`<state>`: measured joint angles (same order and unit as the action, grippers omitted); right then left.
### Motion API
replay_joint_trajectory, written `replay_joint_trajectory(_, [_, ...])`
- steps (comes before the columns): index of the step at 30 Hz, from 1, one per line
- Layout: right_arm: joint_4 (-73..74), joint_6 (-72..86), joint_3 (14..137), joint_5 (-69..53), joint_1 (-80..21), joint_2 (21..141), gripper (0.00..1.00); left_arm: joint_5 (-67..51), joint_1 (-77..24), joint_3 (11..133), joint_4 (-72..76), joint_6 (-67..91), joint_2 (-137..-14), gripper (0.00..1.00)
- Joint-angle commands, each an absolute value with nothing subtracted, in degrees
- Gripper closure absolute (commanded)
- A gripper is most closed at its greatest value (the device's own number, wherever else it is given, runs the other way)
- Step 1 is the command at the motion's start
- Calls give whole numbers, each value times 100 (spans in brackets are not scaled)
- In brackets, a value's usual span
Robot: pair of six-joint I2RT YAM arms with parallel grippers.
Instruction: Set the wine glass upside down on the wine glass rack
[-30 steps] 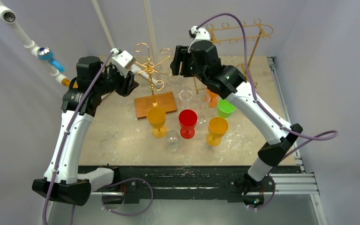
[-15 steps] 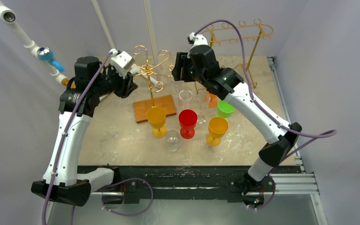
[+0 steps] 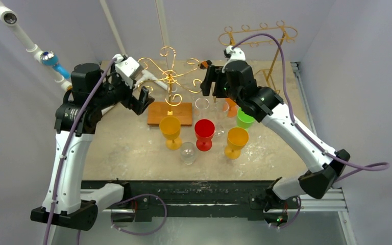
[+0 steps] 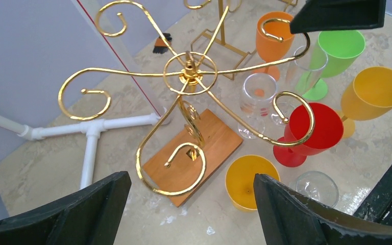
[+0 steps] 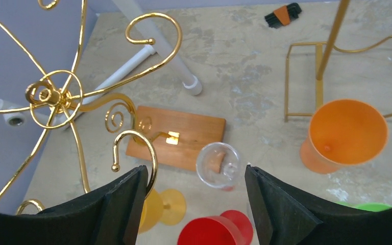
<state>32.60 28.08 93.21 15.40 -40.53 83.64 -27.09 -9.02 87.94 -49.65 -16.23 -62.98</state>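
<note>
both arms hover over the gold wine glass rack, which stands on a wooden base near the middle of the counter's far edge. the left gripper and right gripper are spread wide and empty. the clear wine glass stands upright just beside the base, close to the red glass. likely hazards: a finger snags a curled hook and tips the rack, or a descent topples neighbouring glasses.

**A:** how are the arms sitting right now?

**B:** both are up high with elbows bent, reaching in toward each other from opposite sides. The left gripper has its fingers spread wide and tilts downward. The right gripper is the same, fingers wide apart, pointing mostly sideways toward the rack.
</note>
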Motion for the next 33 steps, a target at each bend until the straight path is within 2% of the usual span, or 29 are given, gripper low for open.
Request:
replay_joint_trajectory(1, [3474, 2778, 8740, 2121, -4016, 7905, 22, -2180, -888, 9454, -5928, -1037, -6261, 0])
replay_joint_trajectory(6, [3400, 2665, 8696, 2001, -4012, 8058, 22, -2187, -890, 9425, -5879, -1019, -6243, 0])
replay_joint_trajectory(10, [3480, 2603, 9410, 1681, -4020, 8472, 24, -2087, -888, 8508, -5114, -942, -6032, 1])
replay_joint_trajectory(13, [3591, 2536, 9883, 1451, -4037, 8724, 26, -2001, -888, 8276, -4722, -916, -6039, 4])
replay_joint_trajectory(17, [3656, 2341, 10195, 1096, -4042, 8851, 26, -1932, -888, 8286, -4668, -1021, -6091, 13])
replay_joint_trajectory(22, [3784, 2268, 10435, 1006, -4038, 8918, 27, -1847, -888, 8120, -4635, -1203, -6056, 31])
replay_joint_trajectory(30, [3804, 2313, 10862, 589, -4039, 9100, 24, -1884, -888, 8189, -4599, -1231, -6012, 51])
replay_joint_trajectory(33, [3834, 2357, 10964, 510, -4042, 9096, 23, -1900, -888, 8108, -4479, -1279, -5999, 53])
